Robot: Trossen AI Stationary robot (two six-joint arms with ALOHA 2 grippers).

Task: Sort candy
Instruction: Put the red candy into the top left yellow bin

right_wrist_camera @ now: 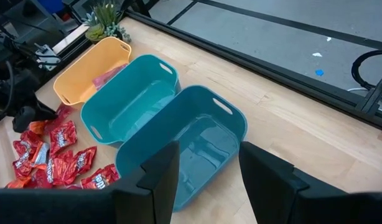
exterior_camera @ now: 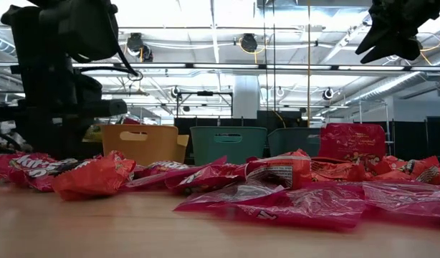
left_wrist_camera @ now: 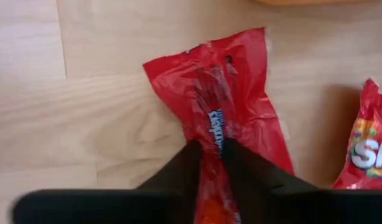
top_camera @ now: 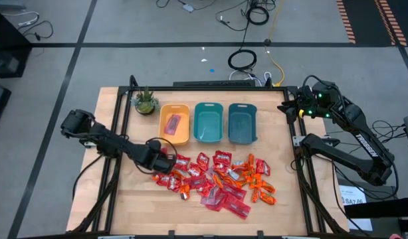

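Candy [top_camera: 217,180] is spread in a loose heap across the front half of the table [top_camera: 111,206], and at its left edge one red packet [left_wrist_camera: 225,99] is pinched between the narrowed fingers [left_wrist_camera: 178,174] of the left gripper [top_camera: 163,154], down on the wood. Behind the heap, three bins are lined up: the yellow bin [top_camera: 175,124], with a pinkish packet [top_camera: 173,123] lying inside, then two teal bins [top_camera: 208,122]. Farther back, the right gripper [right_wrist_camera: 206,171] is held high to the right of the teal bins [right_wrist_camera: 197,146], fingers parted, nothing gripped. A potted plant [top_camera: 145,101] is seen at the back left.
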